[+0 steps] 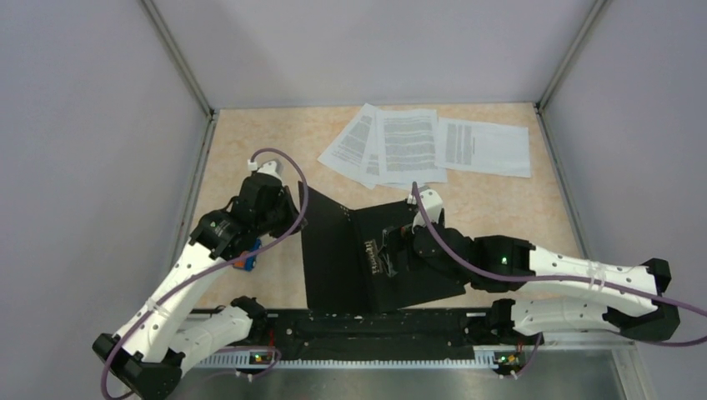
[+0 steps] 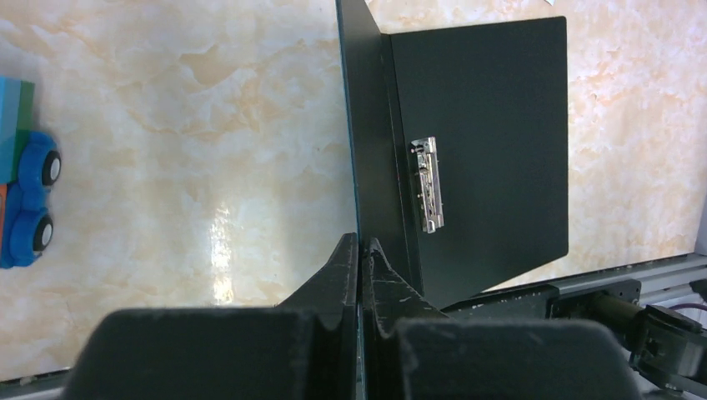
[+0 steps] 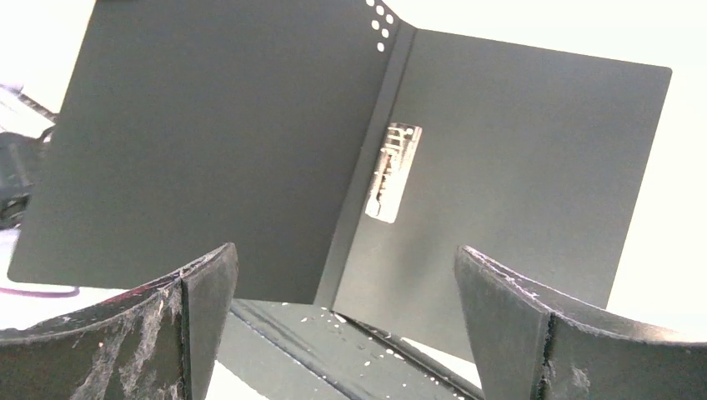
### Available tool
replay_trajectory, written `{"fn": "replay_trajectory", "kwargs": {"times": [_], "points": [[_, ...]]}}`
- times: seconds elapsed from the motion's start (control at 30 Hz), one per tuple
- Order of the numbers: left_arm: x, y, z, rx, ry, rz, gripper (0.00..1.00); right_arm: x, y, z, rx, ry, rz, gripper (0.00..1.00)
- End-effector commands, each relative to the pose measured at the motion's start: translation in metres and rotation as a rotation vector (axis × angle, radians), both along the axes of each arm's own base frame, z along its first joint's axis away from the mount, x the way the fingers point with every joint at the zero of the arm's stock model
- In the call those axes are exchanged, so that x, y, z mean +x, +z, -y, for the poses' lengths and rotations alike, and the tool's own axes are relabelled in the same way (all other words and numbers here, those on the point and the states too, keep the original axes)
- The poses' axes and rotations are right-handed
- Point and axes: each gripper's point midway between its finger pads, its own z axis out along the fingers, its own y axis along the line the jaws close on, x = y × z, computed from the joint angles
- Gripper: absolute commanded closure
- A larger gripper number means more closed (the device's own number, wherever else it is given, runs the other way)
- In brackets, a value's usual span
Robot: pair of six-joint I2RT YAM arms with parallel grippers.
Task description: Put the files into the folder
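The folder lies open near the front of the table, black inside, with a metal clip at its spine. Its left cover stands raised, and my left gripper is shut on that cover's edge; the left wrist view shows the fingers pinching the thin edge of the folder. My right gripper hovers open over the right half beside the clip. In the right wrist view the gripper stands wide with nothing between its fingers, facing the folder and clip. The files lie fanned out at the back.
A small blue-and-orange toy block sits left of the folder under the left arm, and it also shows as the block in the left wrist view. Grey walls enclose the table on three sides. A black rail runs along the near edge.
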Motion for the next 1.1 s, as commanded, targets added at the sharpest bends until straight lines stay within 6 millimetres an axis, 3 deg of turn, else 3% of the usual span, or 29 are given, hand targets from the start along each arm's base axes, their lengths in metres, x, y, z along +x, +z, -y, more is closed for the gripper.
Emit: {"fn": "replay_trajectory", "kwargs": {"times": [0.0,0.2,0.57,0.63,0.73,0.77,0.83,0.93,1.07], "points": [[0.023,0.018,0.008,-0.006,-0.091,0.109,1.00,0.019,-0.007,0.008,0.005,-0.079,-0.063,0.01],[0.048,0.000,0.009,-0.028,-0.123,0.074,1.00,0.046,-0.016,0.029,0.006,-0.191,-0.097,0.01],[0.072,-0.032,-0.041,0.062,0.178,0.069,1.00,0.080,-0.038,0.047,-0.006,-0.239,-0.132,0.01],[0.074,-0.034,-0.048,0.086,0.209,0.073,0.84,0.089,-0.041,0.051,-0.003,-0.253,-0.142,0.01],[0.077,-0.025,-0.066,0.154,0.276,0.099,0.43,0.099,-0.045,0.057,-0.011,-0.278,-0.153,0.01],[0.078,-0.019,-0.073,0.176,0.301,0.116,0.33,0.103,-0.047,0.059,-0.014,-0.289,-0.157,0.01],[0.082,-0.002,-0.086,0.220,0.351,0.158,0.24,0.111,-0.053,0.063,-0.018,-0.308,-0.170,0.01],[0.088,0.022,-0.096,0.264,0.389,0.201,0.19,0.125,-0.061,0.071,-0.012,-0.348,-0.179,0.01],[0.114,0.032,-0.069,0.198,0.289,0.236,0.14,0.155,-0.070,0.082,0.059,-0.394,-0.207,0.01]]}}
